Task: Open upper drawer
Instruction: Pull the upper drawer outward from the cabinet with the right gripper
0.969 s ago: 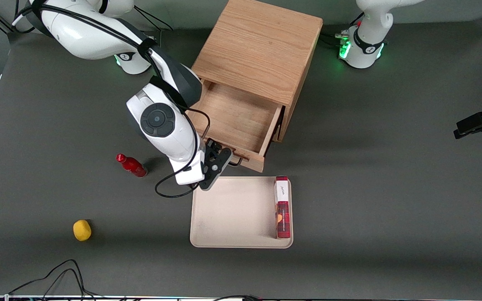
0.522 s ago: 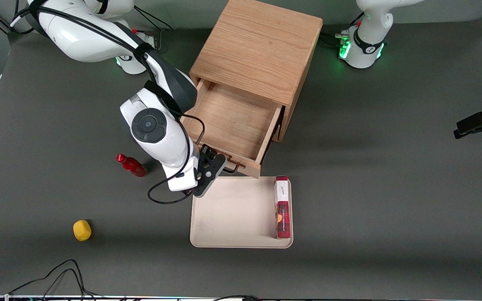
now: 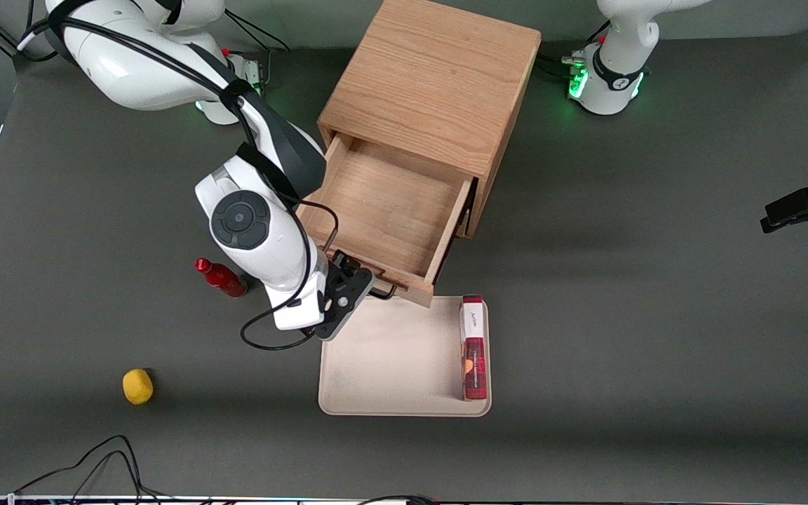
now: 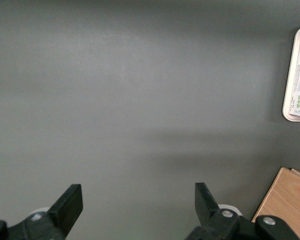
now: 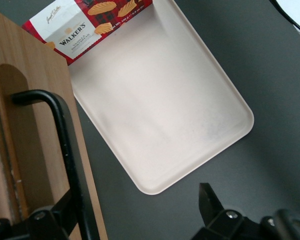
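The light oak upper drawer (image 3: 386,210) stands pulled well out of its cabinet, its shallow tray showing

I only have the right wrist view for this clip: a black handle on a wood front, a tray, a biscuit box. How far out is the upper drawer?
Observer: The front view shows the upper drawer pulled well out of the cabinet, with most of its interior showing.
Operator: Anything inside it?
Observer: No, only bare wood shows.
Operator: Where is the end effector along the drawer front?
Observer: The end effector is at the handle, toward the working arm's end of the front. A red bottle stands on the table beside the arm.
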{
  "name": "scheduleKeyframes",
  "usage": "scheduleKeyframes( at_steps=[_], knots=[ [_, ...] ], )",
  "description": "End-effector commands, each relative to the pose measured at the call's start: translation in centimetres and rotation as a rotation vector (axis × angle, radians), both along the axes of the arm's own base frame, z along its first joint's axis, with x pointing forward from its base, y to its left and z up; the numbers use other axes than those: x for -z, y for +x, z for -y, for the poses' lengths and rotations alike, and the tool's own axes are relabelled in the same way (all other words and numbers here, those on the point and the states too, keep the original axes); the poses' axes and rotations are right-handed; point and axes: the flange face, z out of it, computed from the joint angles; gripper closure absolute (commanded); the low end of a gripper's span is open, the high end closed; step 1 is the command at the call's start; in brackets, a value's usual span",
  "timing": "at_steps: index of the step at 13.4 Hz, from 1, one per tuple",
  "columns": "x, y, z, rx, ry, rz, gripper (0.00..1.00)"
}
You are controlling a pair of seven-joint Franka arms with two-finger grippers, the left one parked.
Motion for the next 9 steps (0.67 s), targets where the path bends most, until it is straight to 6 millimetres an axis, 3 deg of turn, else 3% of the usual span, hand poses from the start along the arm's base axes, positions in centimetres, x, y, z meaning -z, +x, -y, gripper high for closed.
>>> scheduleKeyframes(
  at_steps=[1,9],
  knots=[
    [-0.6,1.0,-0.1,-0.003,0.0,0.031,0.0],
    [-2.0,0.7,0.1,0.014,0.028,-0.004,0.0]
  ],
)
